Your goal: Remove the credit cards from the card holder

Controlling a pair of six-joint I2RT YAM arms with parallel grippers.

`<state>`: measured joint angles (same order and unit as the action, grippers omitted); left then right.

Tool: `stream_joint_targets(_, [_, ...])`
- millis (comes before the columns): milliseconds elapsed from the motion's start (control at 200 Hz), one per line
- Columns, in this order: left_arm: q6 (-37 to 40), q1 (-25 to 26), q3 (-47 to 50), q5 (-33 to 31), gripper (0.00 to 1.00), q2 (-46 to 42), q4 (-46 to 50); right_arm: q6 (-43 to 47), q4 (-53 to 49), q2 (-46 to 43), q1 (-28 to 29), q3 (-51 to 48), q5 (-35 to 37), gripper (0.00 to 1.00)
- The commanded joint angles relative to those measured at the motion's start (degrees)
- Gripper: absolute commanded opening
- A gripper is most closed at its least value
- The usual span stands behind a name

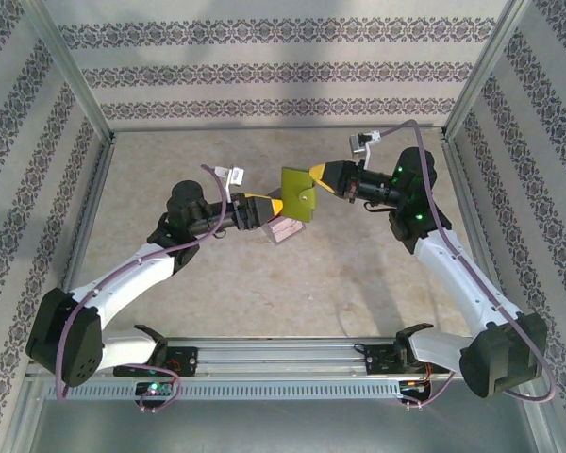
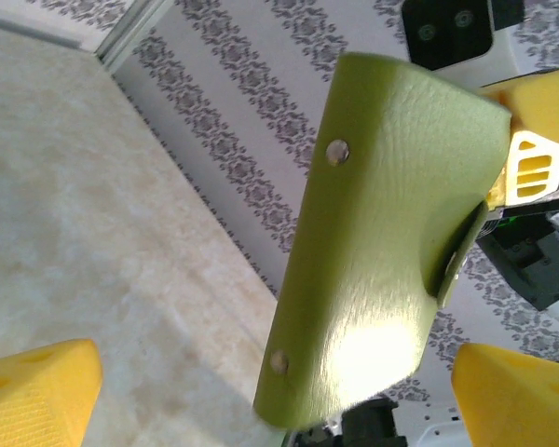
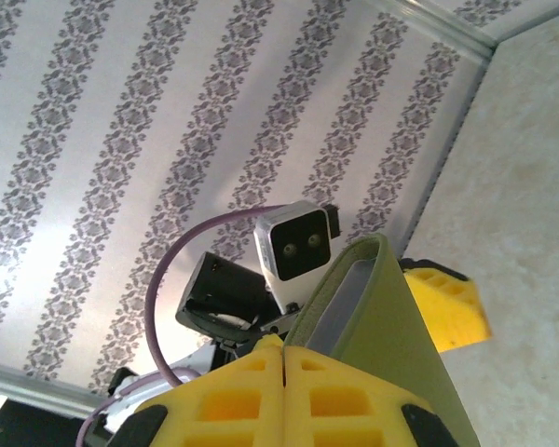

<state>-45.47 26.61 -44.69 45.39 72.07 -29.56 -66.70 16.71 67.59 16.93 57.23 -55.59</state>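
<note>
Right claw (image 1: 321, 178) clenches the pebbled olive card holder (image 1: 299, 192); left claw (image 1: 272, 209) gapes, released.

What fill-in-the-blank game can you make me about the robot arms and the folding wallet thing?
The right pincer is clamped ___ on the card holder.
The left pincer is wide ___.
In the left wrist view, the card holder's cover shows ___ round studs.
Missing words: shut, open, two.
</note>
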Motion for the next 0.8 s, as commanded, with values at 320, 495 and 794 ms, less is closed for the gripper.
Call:
stream_joint_targets(320, [1.24,2.96,-4.77,1.89,0.65,0.52,-3.91,-3.36,5.30,0.51,2.61,1.61,1.19,0.00])
stream_joint_targets(495, [2.98,3.01,-4.75,0.81,0.30,-0.99,-0.64,-2.62,4.86,0.48,1.93,0.48,1.97,0.00])
stream_joint_targets(794, [6.96,3.03,-5.80,-4.79,0.00,-2.83,8.42,6.60,-8.11,-2.54,-1.34,0.07,7.34,0.20])
